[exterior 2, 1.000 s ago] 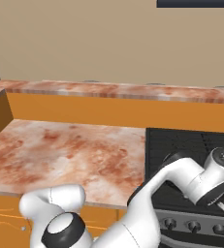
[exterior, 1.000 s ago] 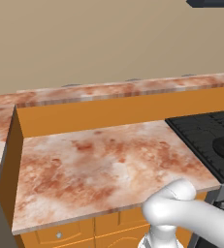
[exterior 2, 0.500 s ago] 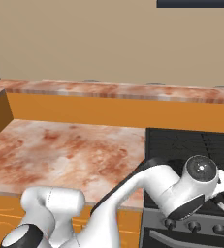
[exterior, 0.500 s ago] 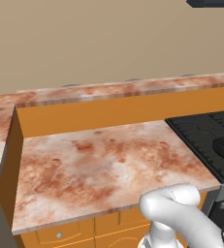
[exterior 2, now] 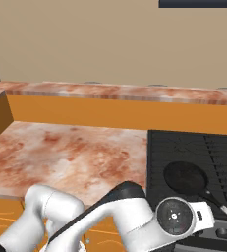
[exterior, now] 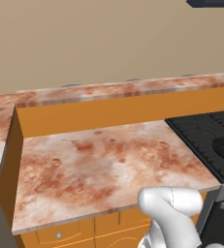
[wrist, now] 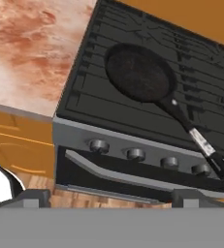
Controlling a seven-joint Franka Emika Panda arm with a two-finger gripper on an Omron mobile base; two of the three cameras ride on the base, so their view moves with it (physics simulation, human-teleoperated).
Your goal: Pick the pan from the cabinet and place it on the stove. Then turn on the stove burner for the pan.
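Left base view: the stove point(exterior: 208, 140) sits at 3 o'clock.

Right base view: the pan point(exterior 2: 185, 178) rests on the stove's near-left burner, handle pointing 4 o'clock.

Hand view: the gripper point(wrist: 106, 196) is spread, empty; knobs point(wrist: 135, 154) lie near the centre, below the pan.

the stove point(exterior: 205, 135) runs off the right edge of the left base view. in the right base view the arm covers the stove's front, and the pan point(exterior 2: 185, 177) handle's tip runs off the right edge.

Kitchen, stove point(wrist: 133, 101) w/ knobs, marbled countertop point(exterior: 99, 169), wood drawers point(exterior: 74, 231)
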